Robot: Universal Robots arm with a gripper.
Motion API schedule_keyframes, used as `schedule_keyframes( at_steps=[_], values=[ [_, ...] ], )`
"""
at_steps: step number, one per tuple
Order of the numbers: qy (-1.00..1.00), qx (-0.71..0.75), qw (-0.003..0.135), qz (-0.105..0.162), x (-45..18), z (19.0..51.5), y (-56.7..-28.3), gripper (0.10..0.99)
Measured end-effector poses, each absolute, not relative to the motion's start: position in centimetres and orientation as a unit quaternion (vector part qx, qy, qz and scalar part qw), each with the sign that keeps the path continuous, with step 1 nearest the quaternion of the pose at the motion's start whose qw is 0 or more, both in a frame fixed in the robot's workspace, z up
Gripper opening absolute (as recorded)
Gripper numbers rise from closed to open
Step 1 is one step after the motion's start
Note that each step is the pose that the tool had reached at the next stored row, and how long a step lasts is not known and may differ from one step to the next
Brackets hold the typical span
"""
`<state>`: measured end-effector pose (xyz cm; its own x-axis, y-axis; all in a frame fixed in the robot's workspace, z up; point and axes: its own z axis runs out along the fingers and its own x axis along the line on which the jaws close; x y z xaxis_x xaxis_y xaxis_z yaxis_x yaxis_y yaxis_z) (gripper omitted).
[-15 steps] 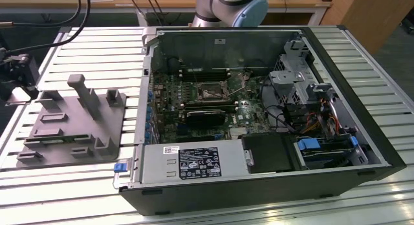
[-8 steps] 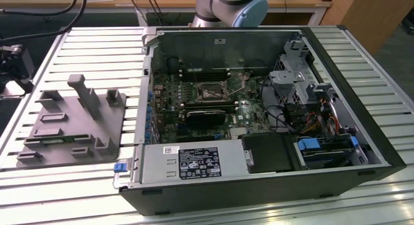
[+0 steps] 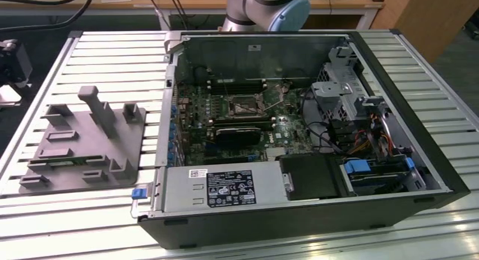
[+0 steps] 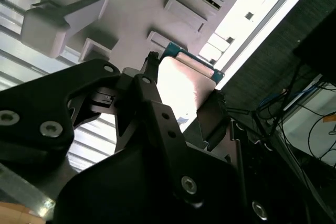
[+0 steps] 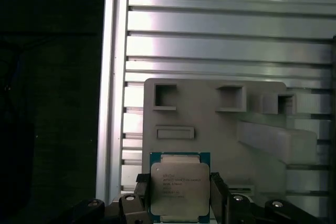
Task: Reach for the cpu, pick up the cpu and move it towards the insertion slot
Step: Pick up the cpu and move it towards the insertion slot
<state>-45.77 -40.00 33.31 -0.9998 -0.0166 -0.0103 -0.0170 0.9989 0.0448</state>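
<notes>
The cpu [image 5: 180, 188], a flat square chip with a silvery top and a blue-green rim, sits between my gripper's [image 5: 179, 178] two black fingers [image 5: 142, 192], which press against its opposite edges. It hangs over the near part of the grey fixture block [image 5: 220, 129]. In the second wrist view the cpu [image 4: 184, 87] shines pale between the gripper's [image 4: 185, 77] fingers, with the fixture block [image 4: 136, 3] behind it. The insertion slot [image 3: 243, 106] is the square socket with a metal frame on the motherboard inside the open computer case [image 3: 419, 131].
The grey fixture block [image 3: 82, 142] with an upright post [image 3: 93, 106] lies on the slatted aluminium table [image 3: 112, 52], at the exterior view's left of the case. The table's edge [image 5: 113, 103] borders a dark drop. A power supply [image 3: 224, 187] and cables [image 3: 329, 134] crowd the case.
</notes>
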Motion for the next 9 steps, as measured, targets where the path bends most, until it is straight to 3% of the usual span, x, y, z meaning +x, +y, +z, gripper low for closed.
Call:
schedule_keyframes(
  at_steps=[9],
  values=[
    [1.000,-0.008,0.005,0.022,-45.8,35.8,-40.0,0.541]
  ],
)
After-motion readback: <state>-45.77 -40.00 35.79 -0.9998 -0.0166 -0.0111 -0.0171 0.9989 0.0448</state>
